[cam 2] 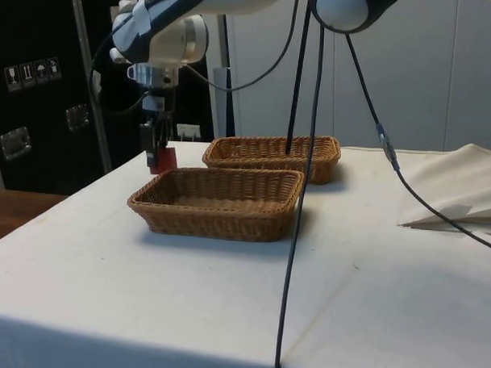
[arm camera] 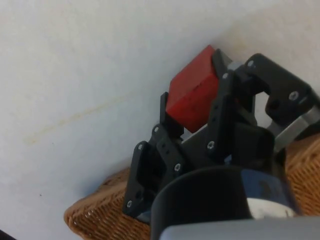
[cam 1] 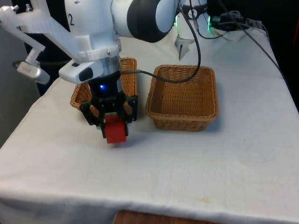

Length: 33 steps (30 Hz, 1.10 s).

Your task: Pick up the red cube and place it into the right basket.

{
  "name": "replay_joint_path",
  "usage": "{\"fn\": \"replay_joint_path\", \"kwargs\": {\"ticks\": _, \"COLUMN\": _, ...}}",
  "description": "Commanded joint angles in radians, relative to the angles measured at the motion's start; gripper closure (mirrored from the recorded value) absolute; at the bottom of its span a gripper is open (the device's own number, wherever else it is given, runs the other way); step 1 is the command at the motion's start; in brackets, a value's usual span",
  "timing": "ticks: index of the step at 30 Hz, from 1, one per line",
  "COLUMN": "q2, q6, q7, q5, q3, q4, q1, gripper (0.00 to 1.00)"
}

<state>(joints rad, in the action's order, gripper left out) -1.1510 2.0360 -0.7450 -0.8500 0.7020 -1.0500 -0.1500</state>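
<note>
Holding item: red cube [cam 1: 115, 129], clamped between the two black fingers [cam 1: 91, 114] of the gripper [cam 1: 108, 122], one finger on each of two opposite faces. In the wrist view the cube [arm camera: 192, 92] sits at the fingertips, with the white cloth beyond it.

Position: the cube is held at the near edge of the basket on the front view's left [cam 1: 128, 74], in front of that basket's front wall. Whether its underside touches the cloth cannot be told from the front view; in the side view the cube [cam 2: 164, 159] appears level with the basket rims, behind the nearer basket's far corner.

Orientation: the cube has no long axis — its faces look equal. It hangs with one flat face toward the front camera, top face about level.

Gripper: pointing straight down from the white arm [cam 1: 88, 37], seen in the side view [cam 2: 154, 144] just beside the cube.

Baskets: two shallow rectangular wicker baskets on the white-clothed tabletop [cam 1: 187, 177], side by side and near each other. The basket on the front view's right [cam 1: 205, 114] holds nothing visible; a black cable [cam 1: 198, 51] hangs over its rim.

Other: a folded white cloth [cam 2: 463, 183] lies on the tabletop in the side view.
</note>
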Motion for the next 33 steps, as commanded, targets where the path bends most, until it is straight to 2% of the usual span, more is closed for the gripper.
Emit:
{"fn": "replay_joint_path", "kwargs": {"ticks": 1, "q2": 0.006, "q6": -0.02, "q7": -0.002, "q5": 0.004, "q3": 0.005, "q4": 0.005, "q1": 0.006, "gripper": 0.96}}
{"fn": "replay_joint_path", "kwargs": {"ticks": 2, "q2": 0.002, "q6": -0.005, "q7": -0.001, "q5": 0.0, "q3": 0.005, "q4": 0.0, "q1": 0.0, "gripper": 0.96}}
{"fn": "replay_joint_path", "kwargs": {"ticks": 3, "q2": 0.008, "q6": -0.027, "q7": -0.003, "q5": 0.004, "q3": 0.01, "q4": 0.005, "q1": 0.006, "gripper": 0.96}}
{"fn": "replay_joint_path", "kwargs": {"ticks": 11, "q2": 0.031, "q6": -0.069, "q7": -0.012, "q5": 0.005, "q3": 0.059, "q4": 0.004, "q1": 0.002, "gripper": 0.96}}
{"fn": "replay_joint_path", "kwargs": {"ticks": 12, "q2": 0.028, "q6": -0.058, "q7": -0.013, "q5": 0.0, "q3": 0.059, "q4": 0.0, "q1": 0.0, "gripper": 0.96}}
{"fn": "replay_joint_path", "kwargs": {"ticks": 15, "q2": 0.036, "q6": -0.077, "q7": -0.015, "q5": 0.006, "q3": 0.068, "q4": 0.003, "q1": 0.002, "gripper": 0.96}}
{"fn": "replay_joint_path", "kwargs": {"ticks": 26, "q2": 0.071, "q6": -0.128, "q7": -0.033, "q5": 0.005, "q3": 0.125, "q4": -0.006, "q1": 0.0, "gripper": 0.96}}
{"fn": "replay_joint_path", "kwargs": {"ticks": 31, "q2": 0.095, "q6": -0.147, "q7": -0.039, "q5": 0.002, "q3": 0.149, "q4": -0.026, "q1": -0.01, "gripper": 0.96}}
{"fn": "replay_joint_path", "kwargs": {"ticks": 32, "q2": 0.107, "q6": -0.147, "q7": -0.042, "q5": 0.003, "q3": 0.156, "q4": -0.041, "q1": -0.016, "gripper": 0.96}}
{"fn": "replay_joint_path", "kwargs": {"ticks": 33, "q2": 0.099, "q6": -0.154, "q7": -0.04, "q5": 0.001, "q3": 0.149, "q4": -0.028, "q1": -0.008, "gripper": 0.96}}
